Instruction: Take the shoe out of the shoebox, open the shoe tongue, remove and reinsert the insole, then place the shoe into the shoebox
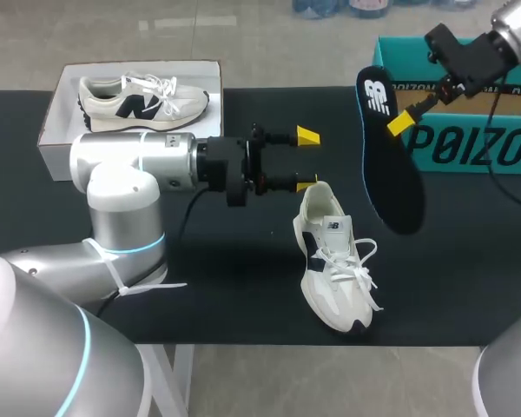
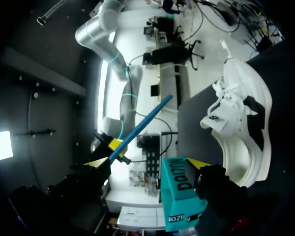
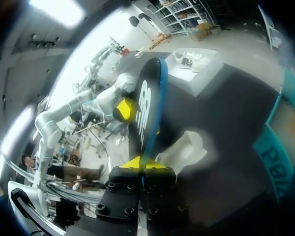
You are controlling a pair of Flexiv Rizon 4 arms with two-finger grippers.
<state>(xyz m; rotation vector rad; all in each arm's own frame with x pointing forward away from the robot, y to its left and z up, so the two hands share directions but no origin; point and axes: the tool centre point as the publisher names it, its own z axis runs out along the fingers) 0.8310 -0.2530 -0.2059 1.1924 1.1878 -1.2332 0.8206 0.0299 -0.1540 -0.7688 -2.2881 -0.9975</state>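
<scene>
A white sneaker (image 1: 334, 256) with navy accents lies on the black table, toe toward the front edge. Its black insole (image 1: 389, 152), edged in blue, hangs in the air to the right of it, with my right gripper (image 1: 401, 122) shut on its upper part. In the right wrist view the gripper (image 3: 146, 164) pinches the insole (image 3: 145, 110) by its edge. My left gripper (image 1: 306, 160) stands open just behind the sneaker's heel, holding nothing. From the left wrist, the left gripper (image 2: 146, 164) faces the insole (image 2: 142, 127) edge-on, with the sneaker (image 2: 243, 128) off to one side.
The teal shoebox (image 1: 469, 143) stands open at the back right, behind the insole. A white box (image 1: 56, 113) at the back left holds a second sneaker (image 1: 143, 100). Black tabletop (image 1: 243, 287) lies bare between my left arm and the sneaker.
</scene>
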